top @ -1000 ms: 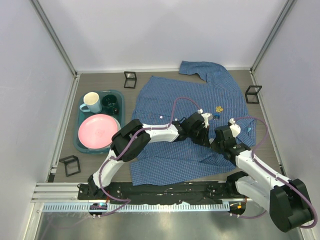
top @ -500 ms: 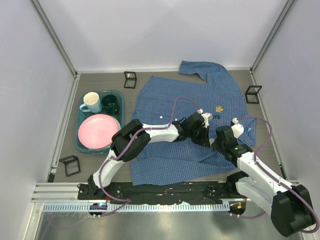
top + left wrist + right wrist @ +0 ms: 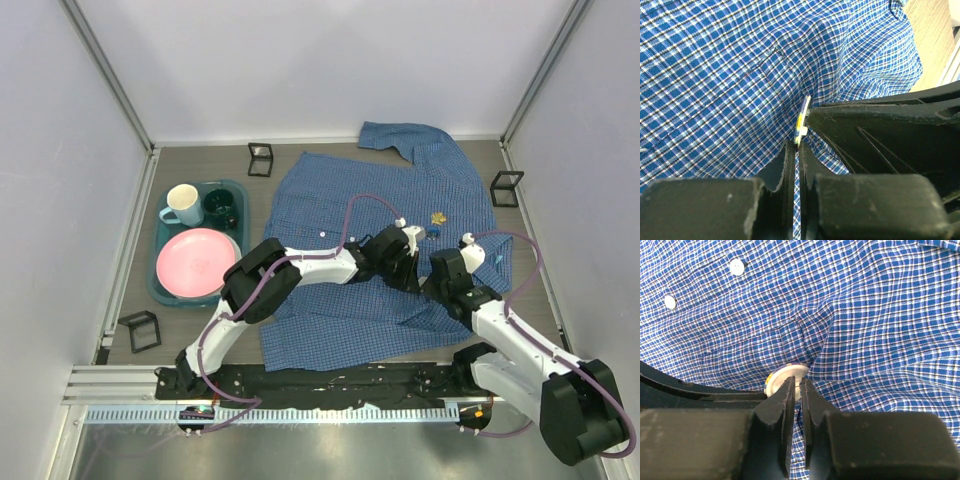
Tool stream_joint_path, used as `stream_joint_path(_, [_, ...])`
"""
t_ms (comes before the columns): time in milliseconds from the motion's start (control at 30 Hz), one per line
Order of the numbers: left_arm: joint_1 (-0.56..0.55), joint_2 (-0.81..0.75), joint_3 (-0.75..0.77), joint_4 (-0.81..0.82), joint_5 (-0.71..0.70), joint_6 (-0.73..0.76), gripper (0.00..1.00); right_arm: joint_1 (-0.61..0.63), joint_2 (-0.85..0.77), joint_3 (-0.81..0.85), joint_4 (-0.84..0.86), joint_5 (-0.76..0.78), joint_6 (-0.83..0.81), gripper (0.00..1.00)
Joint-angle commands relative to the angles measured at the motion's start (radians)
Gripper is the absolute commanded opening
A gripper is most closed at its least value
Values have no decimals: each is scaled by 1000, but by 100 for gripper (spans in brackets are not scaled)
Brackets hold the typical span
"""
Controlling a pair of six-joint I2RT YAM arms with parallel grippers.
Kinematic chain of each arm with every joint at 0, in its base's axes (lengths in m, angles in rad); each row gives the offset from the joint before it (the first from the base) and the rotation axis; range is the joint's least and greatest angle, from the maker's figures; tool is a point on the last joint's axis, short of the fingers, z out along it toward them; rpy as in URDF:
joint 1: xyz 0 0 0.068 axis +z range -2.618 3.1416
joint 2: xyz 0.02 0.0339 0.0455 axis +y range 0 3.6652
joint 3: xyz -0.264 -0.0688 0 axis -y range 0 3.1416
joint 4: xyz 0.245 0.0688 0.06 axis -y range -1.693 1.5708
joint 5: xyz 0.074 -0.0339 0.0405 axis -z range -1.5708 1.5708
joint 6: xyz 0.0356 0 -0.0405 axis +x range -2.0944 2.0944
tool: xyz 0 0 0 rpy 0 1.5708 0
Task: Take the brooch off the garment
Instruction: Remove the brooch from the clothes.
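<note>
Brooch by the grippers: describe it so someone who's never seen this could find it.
Find the big blue checked shirt. On its right half the left gripper and right gripper meet. At their tips sits the brooch, a white-rimmed disc with yellow, larger than the flat white buttons.

L arm point(image 3: 310, 262) stretched far across to the right, R arm point(image 3: 510, 335) bent up & inward, wrists low, tips almost meeting. L gripper point(image 3: 796, 150) pinched to a thin slit; R gripper point(image 3: 796, 385) likewise.

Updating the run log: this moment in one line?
left fingers: shut on brooch edge | right fingers: shut on brooch rim | brooch: on garment
</note>
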Motion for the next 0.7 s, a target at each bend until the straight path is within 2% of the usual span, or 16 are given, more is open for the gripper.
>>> stream_joint_path(0, [-8,11,-13,24,-2,15,0,4,14,29,43,8,-11,17])
stream_joint_path(333, [-6,12,-12,29,6,17,0,2,10,-17,48,-73,30,16])
stream_joint_path(667, [-6,14,-10,49,31,-1,0,4,-17,-54,42,-66,61,14])
